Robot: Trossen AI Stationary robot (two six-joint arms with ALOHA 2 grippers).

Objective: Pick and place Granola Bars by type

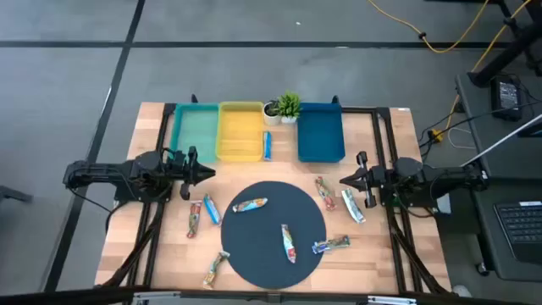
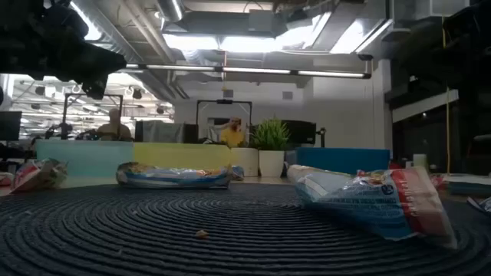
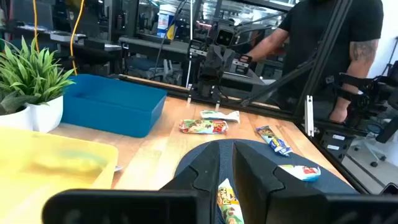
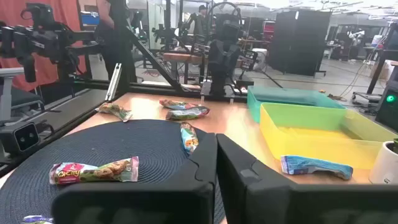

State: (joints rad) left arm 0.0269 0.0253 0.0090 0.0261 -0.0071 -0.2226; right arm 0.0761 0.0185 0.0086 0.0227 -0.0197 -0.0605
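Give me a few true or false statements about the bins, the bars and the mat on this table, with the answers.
1. Three bins stand in a row: teal bin, yellow bin, blue bin. True.
2. The potted plant sits inside the blue bin. False: it stands between the yellow and blue bins.
3. The round dark mat is bare. False: bars lie on it, such as one.
4. Both grippers, left and right, hold nothing. True.

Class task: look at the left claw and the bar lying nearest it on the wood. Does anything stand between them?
Nothing visible does. The left claw hangs shut at the table's left side, and the nearest bar lies on bare wood beside the dark round mat.
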